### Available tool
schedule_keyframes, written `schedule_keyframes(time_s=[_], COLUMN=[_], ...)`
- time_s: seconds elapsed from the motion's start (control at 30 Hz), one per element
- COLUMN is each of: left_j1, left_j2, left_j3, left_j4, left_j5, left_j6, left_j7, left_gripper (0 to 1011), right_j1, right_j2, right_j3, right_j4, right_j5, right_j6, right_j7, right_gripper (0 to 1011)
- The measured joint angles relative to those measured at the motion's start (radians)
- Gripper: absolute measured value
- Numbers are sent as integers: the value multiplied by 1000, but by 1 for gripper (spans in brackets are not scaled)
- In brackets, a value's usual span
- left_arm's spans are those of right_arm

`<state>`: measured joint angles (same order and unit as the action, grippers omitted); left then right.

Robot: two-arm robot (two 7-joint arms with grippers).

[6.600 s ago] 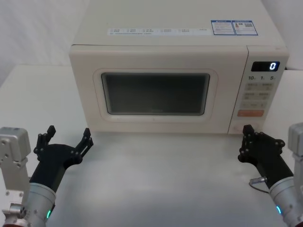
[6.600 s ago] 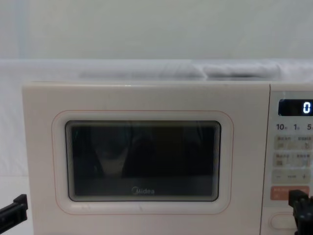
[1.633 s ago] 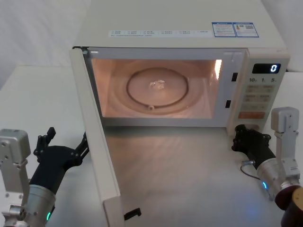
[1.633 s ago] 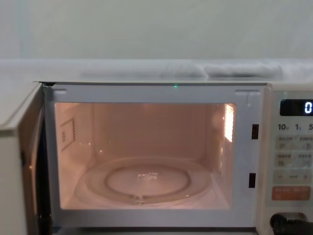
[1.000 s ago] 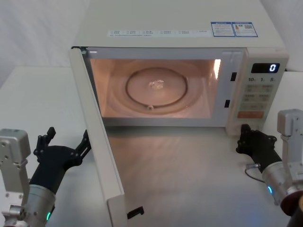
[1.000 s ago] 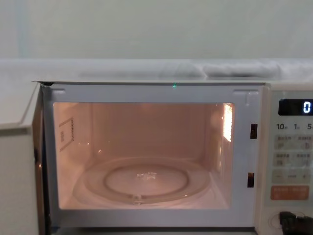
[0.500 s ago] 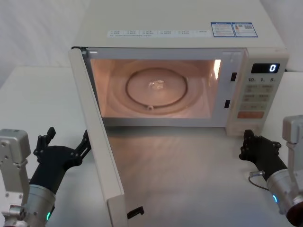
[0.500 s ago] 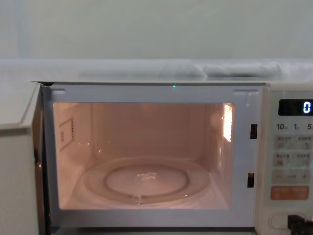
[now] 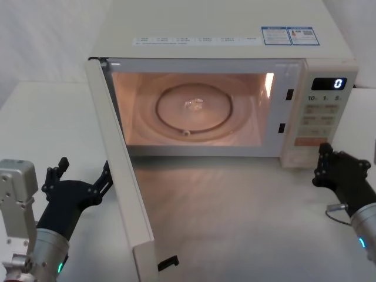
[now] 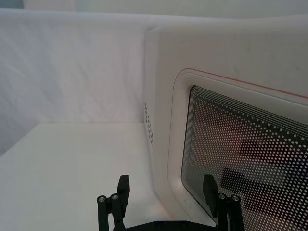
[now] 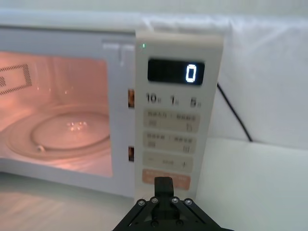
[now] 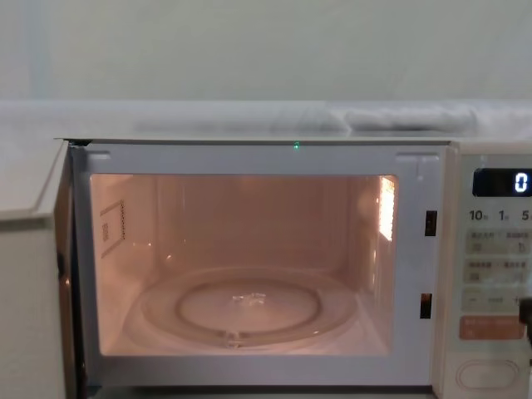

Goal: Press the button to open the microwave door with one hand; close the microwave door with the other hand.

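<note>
The right gripper (image 9: 326, 166) had drawn back, fingers closed and empty, while the left gripper (image 9: 82, 175) hung spread and empty beside the microwave door (image 9: 120, 176), swung wide over the tabletop's front-left; beyond, the button (image 12: 485, 373) sat uncovered

Door: we see the microwave door (image 9: 120, 170) swung out toward us at the cavity's left.
Turntable: inside the cavity (image 9: 194, 107).
Control panel: right of the cavity (image 9: 322, 114); the button (image 12: 487, 375) lowest on it.
</note>
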<state>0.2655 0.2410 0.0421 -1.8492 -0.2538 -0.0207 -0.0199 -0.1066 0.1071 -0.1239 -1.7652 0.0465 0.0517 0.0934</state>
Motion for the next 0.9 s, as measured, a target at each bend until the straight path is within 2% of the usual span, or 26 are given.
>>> schedule_keyframes(time_s=[0.27, 0.4, 0.73, 0.9], left_j1=[0, 0, 0, 0], left_j2=[0, 0, 0, 0], left_j3=[0, 0, 0, 0], left_j4=[0, 0, 0, 0], left_j5=[0, 0, 0, 0], left_j6=[0, 0, 0, 0], left_j7=[0, 0, 0, 0], left_gripper=[1001, 1001, 1001, 1001], right_j1=[-26, -41, -73, -78], right_j2=[21, 35, 80, 82], right_j3=[24, 56, 131, 138], right_j4=[-70, -95, -112, -112], right_j5=[-10, 8, 63, 68], right_j6=[6, 13, 39, 40], right_j7=[5, 21, 53, 53], right_gripper=[0, 0, 0, 0])
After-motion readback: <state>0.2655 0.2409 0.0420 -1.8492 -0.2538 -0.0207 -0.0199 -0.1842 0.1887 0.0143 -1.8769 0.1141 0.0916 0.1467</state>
